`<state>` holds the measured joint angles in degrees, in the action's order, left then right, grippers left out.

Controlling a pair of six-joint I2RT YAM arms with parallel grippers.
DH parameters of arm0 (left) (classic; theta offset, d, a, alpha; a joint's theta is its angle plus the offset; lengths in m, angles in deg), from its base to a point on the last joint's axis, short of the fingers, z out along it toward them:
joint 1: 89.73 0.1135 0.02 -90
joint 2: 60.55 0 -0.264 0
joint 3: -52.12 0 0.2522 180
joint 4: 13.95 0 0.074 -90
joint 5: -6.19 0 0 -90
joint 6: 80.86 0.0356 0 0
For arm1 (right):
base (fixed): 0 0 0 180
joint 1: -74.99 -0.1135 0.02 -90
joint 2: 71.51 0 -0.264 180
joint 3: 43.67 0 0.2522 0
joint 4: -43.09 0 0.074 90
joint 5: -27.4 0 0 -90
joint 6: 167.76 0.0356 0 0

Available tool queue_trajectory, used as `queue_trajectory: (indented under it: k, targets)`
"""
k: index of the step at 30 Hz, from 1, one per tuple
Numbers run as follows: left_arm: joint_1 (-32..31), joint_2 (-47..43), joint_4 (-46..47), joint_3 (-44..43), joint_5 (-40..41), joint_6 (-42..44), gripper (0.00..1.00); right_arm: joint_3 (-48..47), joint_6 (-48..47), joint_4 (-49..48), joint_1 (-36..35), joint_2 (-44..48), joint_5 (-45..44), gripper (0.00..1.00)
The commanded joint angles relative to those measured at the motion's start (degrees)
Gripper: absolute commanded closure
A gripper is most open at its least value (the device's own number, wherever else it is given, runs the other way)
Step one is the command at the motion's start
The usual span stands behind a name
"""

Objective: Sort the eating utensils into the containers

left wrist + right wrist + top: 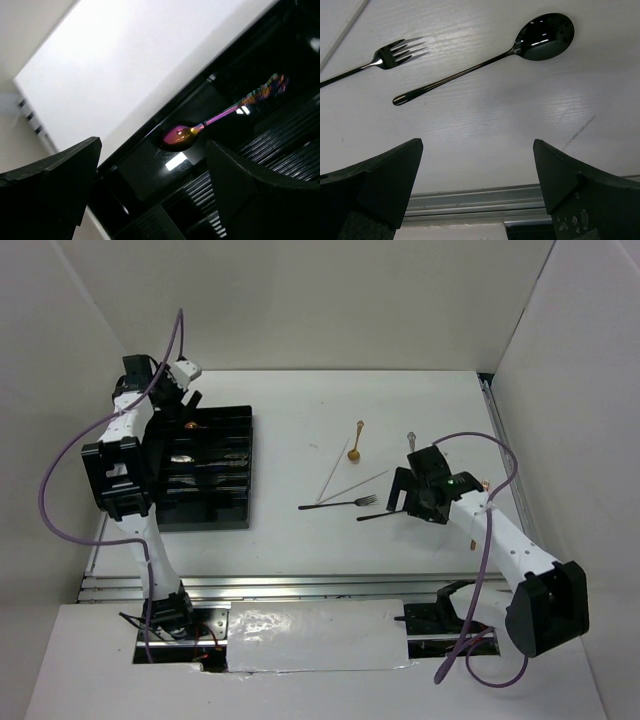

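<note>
My left jaws are spread wide with nothing between them. They hang over the far end of the black tray [215, 518], tipped down towards it. Just beyond the gap between them a small spoon with a gold-and-purple sheen [220, 115] lies flat in the farthest compartment, apart from both fingers. It lies along the length of that compartment, bowl towards the left end. I judge this spoon sorted and the left jaws free to go for another piece.

My right jaws are also spread and empty. They hover low over the white desk [300, 420] on the right side. Ahead of them, well clear of the fingers, a black spoon [485, 57] lies slantwise, bowl to the upper right in the wrist view. A black fork [385, 57] lies just beside it, tines towards the spoon's handle. The two do not touch. I judge the wide gap suits a grab on the slim spoon handle, which lies closest to the opening.

From overhead, farther out on the desk, a gold-bowled small spoon [354, 440] lies between tray and right arm. Two thin silver chopsticks [335, 468] lie near it. Something silvery [185, 455] lies in a middle compartment of the tray; I cannot tell what. At least five utensils lie unsorted.
</note>
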<state>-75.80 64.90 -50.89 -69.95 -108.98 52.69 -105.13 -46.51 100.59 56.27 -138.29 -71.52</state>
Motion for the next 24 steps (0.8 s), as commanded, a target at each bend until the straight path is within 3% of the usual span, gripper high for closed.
queue_trajectory:
  k: [1,4,6,7,9,12,14,15,16,19,22,24]
  targets:
    - [-3.47,-12.3,7.79,0.9,6.76,-10.57,0.01,-2.48,1.01,1.08,0.26,4.55,-0.39,0.0]
    - [-11.18,-18.28,11.23,1.71,20.44,-26.46,0.01,-1.17,1.27,1.25,0.18,8.33,-0.48,0.0]
    - [-13.4,-20.14,4.25,-2.85,24.18,-32.71,0.01,0.76,1.98,0.99,0.18,11.65,-0.04,0.0]
    - [-18.28,-20.68,1.41,-5.04,27.51,-33.78,0.01,1.2,2.33,0.55,0.18,12.55,0.31,0.0]
    - [-22.52,-25.31,5.04,-1.05,32.97,-45.58,0.01,1.04,3.29,0.99,0.18,15.09,1.19,0.0]
    - [-25.09,-32.78,19.85,15.37,28.36,-60.64,0.01,0.33,3.82,1.26,0.18,17.9,3.21,0.0]
    - [-26.14,-34.3,22.65,22.06,26.07,-70.91,0.01,0.5,2.43,0.12,0.0,18.53,6.01,0.0]
    - [-28.41,-32.83,21.09,21.05,27.44,-74.19,0.01,0.51,2.07,-0.06,-0.26,18.53,7.25,0.0]
    - [-29.91,-31.07,12.37,15.82,31.63,-76.4,0.01,0.42,1.89,0.11,-0.18,18.18,8.39,0.0]
    - [-36.42,-22.55,-1.64,5.79,37.28,-80.38,0.01,0.5,2.59,0.64,-0.26,18.09,7.53,0.0]
    - [-43.1,-13.94,-8.87,-1.0,46.13,-81.25,0.01,0.33,2.42,0.81,-0.53,19.14,6.82,0.0]
    - [-46.08,-11.2,-10.83,-2.86,46.35,-84.05,0.01,0.33,2.24,0.73,-0.7,19.85,6.91,0.0]
